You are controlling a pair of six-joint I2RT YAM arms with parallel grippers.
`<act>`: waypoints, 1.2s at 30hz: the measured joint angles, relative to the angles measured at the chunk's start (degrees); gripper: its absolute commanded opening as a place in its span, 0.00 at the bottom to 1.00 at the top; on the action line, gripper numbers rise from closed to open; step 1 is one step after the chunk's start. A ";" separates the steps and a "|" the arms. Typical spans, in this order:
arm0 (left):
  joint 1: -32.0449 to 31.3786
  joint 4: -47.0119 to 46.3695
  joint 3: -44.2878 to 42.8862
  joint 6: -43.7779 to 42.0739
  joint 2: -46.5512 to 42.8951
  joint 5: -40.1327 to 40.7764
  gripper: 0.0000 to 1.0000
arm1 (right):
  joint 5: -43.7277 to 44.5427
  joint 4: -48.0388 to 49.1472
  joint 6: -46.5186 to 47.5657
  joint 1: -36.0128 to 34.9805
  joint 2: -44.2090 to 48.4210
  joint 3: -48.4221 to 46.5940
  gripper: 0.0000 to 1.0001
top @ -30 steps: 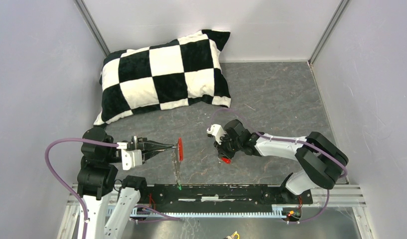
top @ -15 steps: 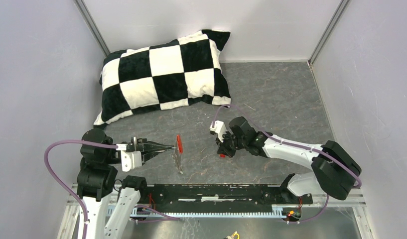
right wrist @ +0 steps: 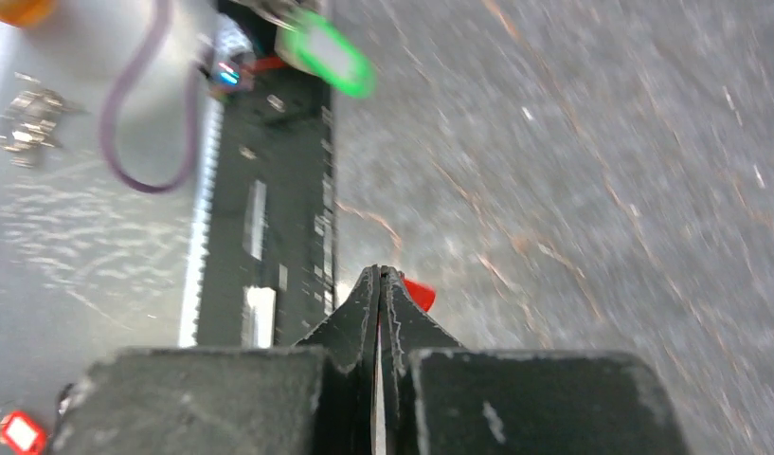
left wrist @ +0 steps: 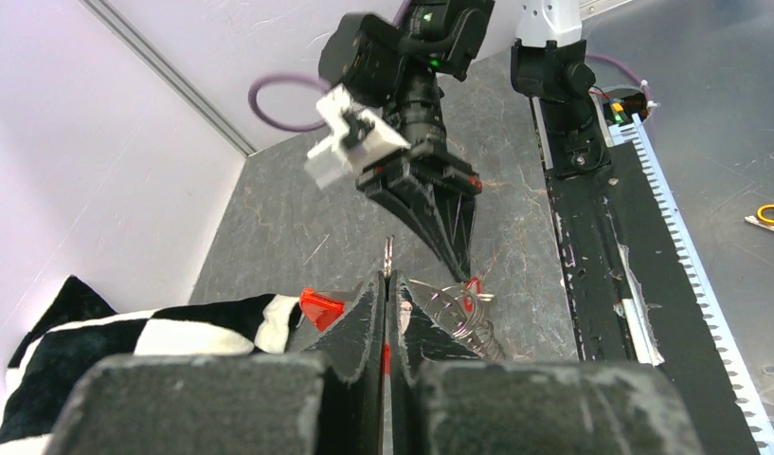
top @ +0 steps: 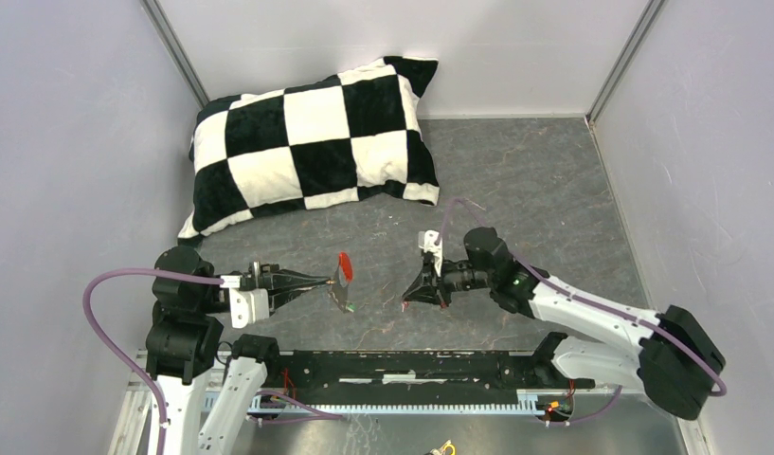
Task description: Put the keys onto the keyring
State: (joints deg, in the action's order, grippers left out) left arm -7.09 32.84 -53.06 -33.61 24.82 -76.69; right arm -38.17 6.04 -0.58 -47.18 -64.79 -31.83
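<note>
**From above:** I watched the left gripper (top: pixel 324 282) at 8 o'clock on the grey table (top: pixel 515 180), its claw pressed together on the keyring (top: pixel 344 267). The red fob stood up at the claw's 3 o'clock and the silvery chain hung toward 6. Near it, farther toward 3 o'clock, the right gripper (top: pixel 407 302) pointed back at the ring without touching it. Its claw was closed, with a red speck, the red-headed key (top: pixel 404 305), at the tips. A black-and-white checked pillow (top: pixel 312 142) lay at 11 o'clock, and a black rail (top: pixel 411 365) ran along 6 o'clock.

**Left wrist:** My own fingers (left wrist: pixel 371 313) were shut tight, with a thin sliver of metal poking out between them toward 12 o'clock. The fob (left wrist: pixel 321 308) sat at their 9 o'clock and the coiled ring (left wrist: pixel 457 313) at their 3 o'clock. The right gripper (left wrist: pixel 463 265) came down from 12 o'clock, holding the red key head (left wrist: pixel 474 285) just above the coil. I could not tell whether key and coil touched.

**Right wrist:** The view was blurred. The claw (right wrist: pixel 378 280) was pinched shut and the red key head (right wrist: pixel 420 294) showed just behind the tips at 3 o'clock. The green-headed key (right wrist: pixel 328 59) was smeared at 12 o'clock, and I could not tell what it hung from.
</note>
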 measured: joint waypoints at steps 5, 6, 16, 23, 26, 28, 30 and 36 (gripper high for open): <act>0.00 0.00 0.00 0.02 0.00 -0.26 0.02 | -9.20 12.85 -7.23 0.00 5.70 3.48 0.00; 0.00 0.02 0.00 0.04 0.00 -0.35 0.02 | -10.58 15.30 -8.68 0.00 6.19 3.82 0.00; 0.00 0.00 0.02 0.74 0.00 -1.51 0.02 | -17.27 28.55 -17.31 -0.02 6.56 4.37 0.00; 0.00 0.00 0.02 0.76 -0.04 -1.60 0.02 | -15.45 15.78 -10.51 0.00 -5.95 -0.28 0.00; 0.00 0.00 0.00 0.76 -0.11 -1.62 0.02 | -14.08 11.08 -8.20 0.04 -12.94 -0.28 0.00; 0.00 0.00 0.00 0.76 -0.13 -1.62 0.02 | -13.11 8.04 -6.49 0.04 -17.14 -0.48 0.01; 0.00 0.00 0.02 0.76 -0.17 -1.62 0.02 | -11.67 4.55 -4.70 0.04 -20.96 -1.42 0.01; 0.00 0.00 0.00 0.79 -0.46 -1.64 0.02 | -5.55 -4.48 1.40 0.09 -24.92 -5.53 0.10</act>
State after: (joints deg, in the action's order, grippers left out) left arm -7.09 32.84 -53.06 -32.82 24.36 -78.32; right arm -43.72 1.56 0.82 -47.09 -89.71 -37.36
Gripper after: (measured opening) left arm 0.040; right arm 0.035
